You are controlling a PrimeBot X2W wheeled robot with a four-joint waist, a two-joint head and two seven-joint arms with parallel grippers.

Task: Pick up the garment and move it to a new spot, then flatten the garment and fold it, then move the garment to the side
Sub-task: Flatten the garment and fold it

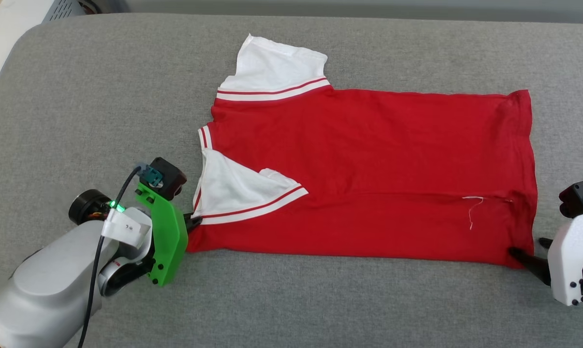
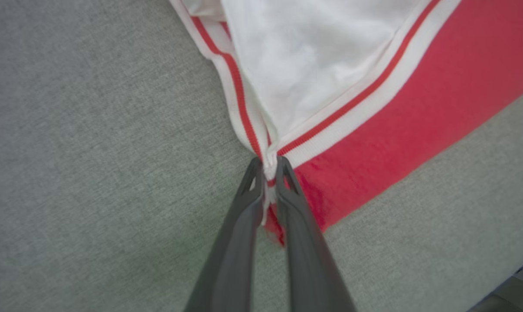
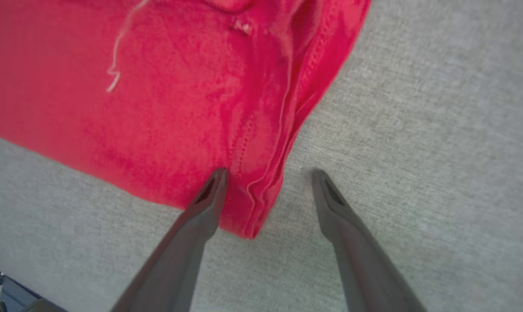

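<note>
The garment (image 1: 369,159) lay flat on the grey surface (image 1: 79,96), folding in hand. The left gripper (image 2: 268,173) pinched its 8 o'clock corner; the right gripper (image 3: 269,172) stood wide astride the 4 o'clock corner. Next, I judge, it must close.

Grey padded surface (image 1: 79,96) bare left of jersey (image 1: 369,159), along far edge and in wide near strip: open passage. Near-left corner blocked by left arm's green bracket (image 1: 168,241) and black cable (image 1: 98,261). Left gripper (image 1: 193,222) clamped on sleeve corner. Right gripper (image 1: 527,246) spread astride hem corner, narrow bare strip beyond hem.
</note>
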